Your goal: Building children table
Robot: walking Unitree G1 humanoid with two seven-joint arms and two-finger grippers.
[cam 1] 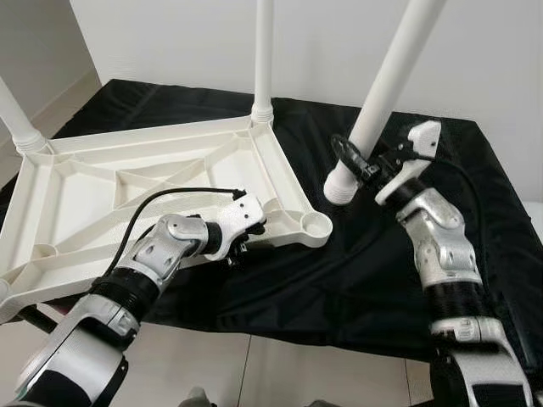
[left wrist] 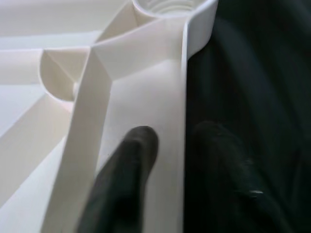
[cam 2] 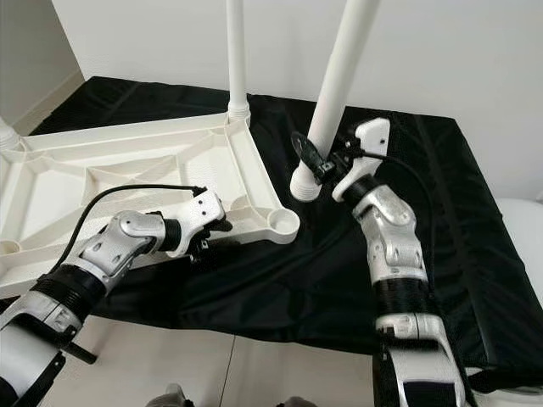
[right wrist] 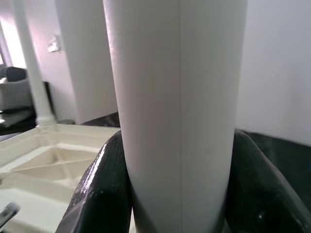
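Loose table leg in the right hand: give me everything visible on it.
The loose leg is a smooth white tube, plastic by its look, with a ribbed, threaded-looking lower end. It tilts, its top leaning right out of frame, its end hanging over the black cloth beside the tabletop's empty corner socket, not in it. The right hand clamps it near the bottom.

Both head cameras look forward and down, sharing an upturned white ribbed plastic tabletop (cam 1: 161, 182) on black cloth (cam 2: 339, 271). The left wrist camera peers closely along its fingers (left wrist: 124, 184) at the tabletop's rim; the right wrist camera sits hard against a white round plastic leg (right wrist: 175, 111).
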